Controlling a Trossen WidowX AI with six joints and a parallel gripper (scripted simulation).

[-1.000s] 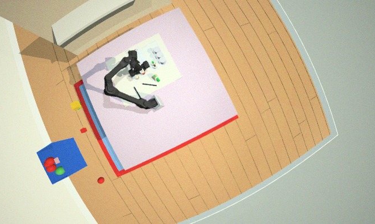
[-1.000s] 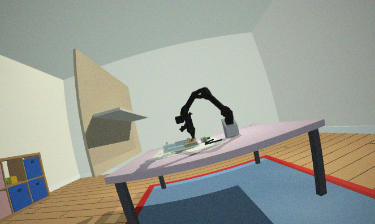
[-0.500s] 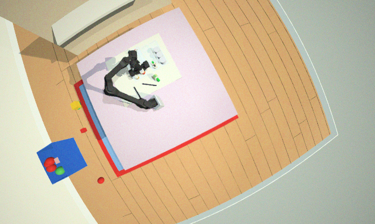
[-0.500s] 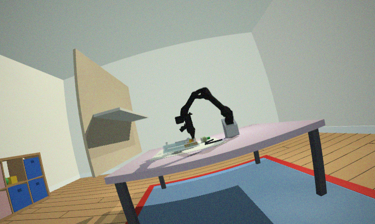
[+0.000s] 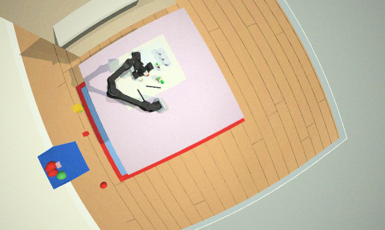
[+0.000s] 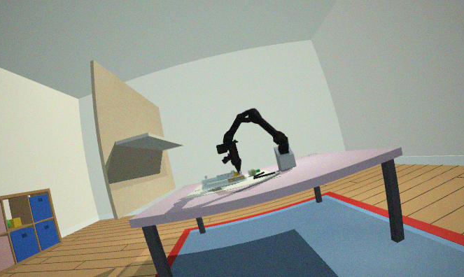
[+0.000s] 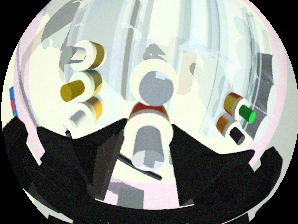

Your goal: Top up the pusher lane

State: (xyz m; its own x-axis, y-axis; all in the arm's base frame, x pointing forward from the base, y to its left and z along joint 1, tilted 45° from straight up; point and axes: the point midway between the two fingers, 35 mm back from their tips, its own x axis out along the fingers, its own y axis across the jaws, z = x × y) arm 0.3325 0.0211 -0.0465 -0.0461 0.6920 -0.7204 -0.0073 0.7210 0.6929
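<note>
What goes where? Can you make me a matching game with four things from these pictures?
Things:
1. end effector
2. two black sticks
3. yellow block
4. blue rug

Places or states:
A. on the wooden floor
B. shut on a jar
C. under the table, red-edged
D. lying on the cream mat

Pairs: 1-B, 2-D, 3-A, 4-C.
</note>
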